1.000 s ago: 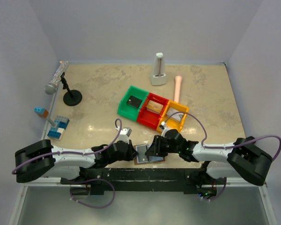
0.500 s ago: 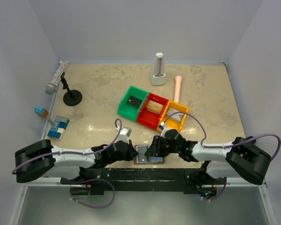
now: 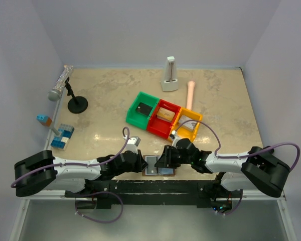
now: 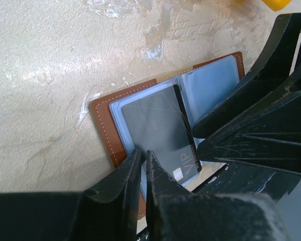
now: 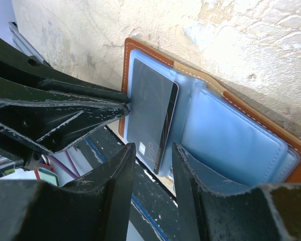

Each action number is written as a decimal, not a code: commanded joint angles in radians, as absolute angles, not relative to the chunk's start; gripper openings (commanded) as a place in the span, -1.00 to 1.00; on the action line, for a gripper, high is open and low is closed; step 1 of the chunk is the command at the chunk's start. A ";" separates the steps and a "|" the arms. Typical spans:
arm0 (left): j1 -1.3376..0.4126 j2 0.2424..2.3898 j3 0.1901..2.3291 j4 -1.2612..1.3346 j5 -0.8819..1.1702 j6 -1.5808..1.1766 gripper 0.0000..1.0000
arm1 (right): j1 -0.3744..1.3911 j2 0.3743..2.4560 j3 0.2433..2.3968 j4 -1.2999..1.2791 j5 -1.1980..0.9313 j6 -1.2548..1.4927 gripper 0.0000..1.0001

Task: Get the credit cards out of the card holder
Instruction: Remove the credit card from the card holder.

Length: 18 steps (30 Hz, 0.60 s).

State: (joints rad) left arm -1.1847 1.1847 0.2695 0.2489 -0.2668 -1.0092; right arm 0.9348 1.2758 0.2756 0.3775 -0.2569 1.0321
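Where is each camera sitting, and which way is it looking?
Top camera: above and behind the arms, looking down on the table; both arms show, bases at the bottom.
Left wrist camera: on the left arm, looking down past the left gripper at the card holder.
Right wrist camera: on the right arm, looking down past the right gripper at the same card holder.
Shared: both wrist views show the dark card and the other gripper.
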 commanded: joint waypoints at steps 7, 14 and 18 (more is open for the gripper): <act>-1.181 1.114 0.293 0.140 -0.287 -0.962 -0.59 | 0.928 1.252 0.307 0.365 -0.250 1.012 -0.20; -1.181 1.124 0.276 0.159 -0.285 -0.971 -0.69 | 0.928 1.247 0.319 0.364 -0.264 1.006 -0.21; -1.181 1.149 0.278 0.181 -0.275 -0.969 -0.71 | 0.928 1.253 0.324 0.374 -0.270 1.008 -0.21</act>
